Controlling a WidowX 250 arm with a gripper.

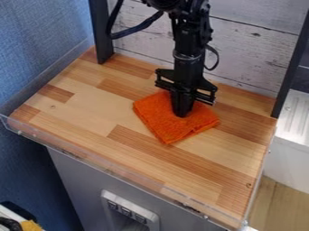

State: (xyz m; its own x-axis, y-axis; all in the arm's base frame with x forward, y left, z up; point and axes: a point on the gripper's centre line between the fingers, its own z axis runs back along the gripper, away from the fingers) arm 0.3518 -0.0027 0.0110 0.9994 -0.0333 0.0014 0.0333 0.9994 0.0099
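I have the gripper (181, 113) pointing down over the orange cloth (172, 128), with its tips at the middle part of the cloth, somewhat to the far side. The fingers look narrow, close together, but I cannot tell whether a small bit of cloth is pinched between them. The cloth lies on the wooden table (199, 169), in the far half and a little to the right of the middle. It is turned on the slant, so that one corner points near, and along its near right edge I see layers, so I judge that it is folded. About how far the work is, I can say this much: the gripper is already at the cloth, while the cloth rests low on the wood, and I see no part of it clearly raised. In my judgement, then, the reaching is done and any lifting or opening of the cloth is not. The arm (189, 45) comes in from the far edge, with a black cable (138, 28) looping at its left. Behind it is a wall of pale boards (247, 45), between a left post (100, 31) and a right post (292, 67). A clear rim (120, 173) goes along the near side of the table.
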